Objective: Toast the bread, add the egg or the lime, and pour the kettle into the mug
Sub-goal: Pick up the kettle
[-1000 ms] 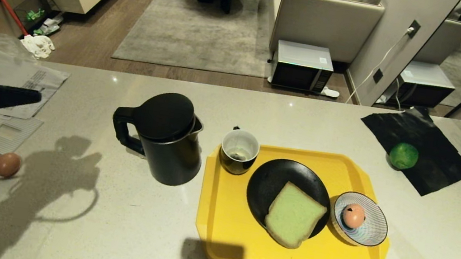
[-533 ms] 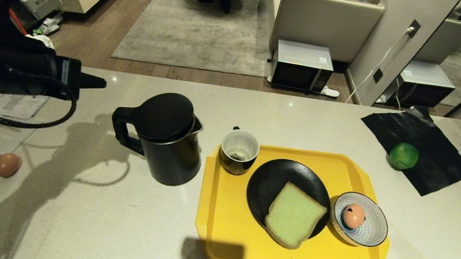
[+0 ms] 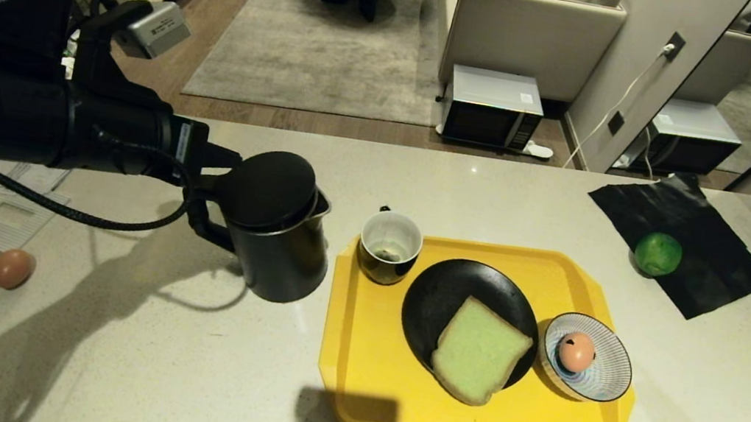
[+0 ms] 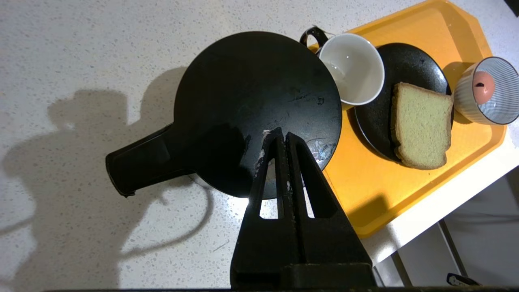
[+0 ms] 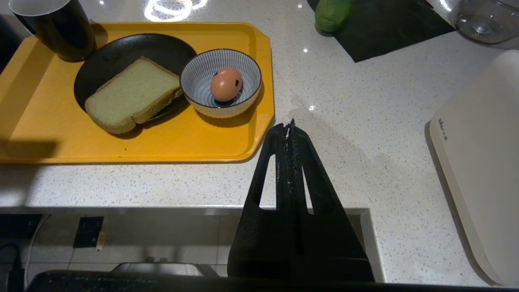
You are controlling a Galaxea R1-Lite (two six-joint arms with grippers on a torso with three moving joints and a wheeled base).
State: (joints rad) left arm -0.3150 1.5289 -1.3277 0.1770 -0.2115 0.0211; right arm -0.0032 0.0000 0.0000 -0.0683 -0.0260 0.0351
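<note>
The left gripper point(image 4: 282, 136) hangs over the kettle point(image 3: 272, 229) lid, clenched on nothing, at the left of the table point(image 3: 174, 360). The kettle stands just left of the yellow tray point(image 3: 349, 386), whose far left corner carries the mug point(image 3: 390, 245). To pour well, the gripper should open wide, come down beside the loop handle point(image 4: 140, 160) on the kettle's left, and clamp it squarely. Tip slowly, spout over the mug. The right gripper point(image 5: 290, 127), also clenched empty, sits parked at the near edge.
</note>
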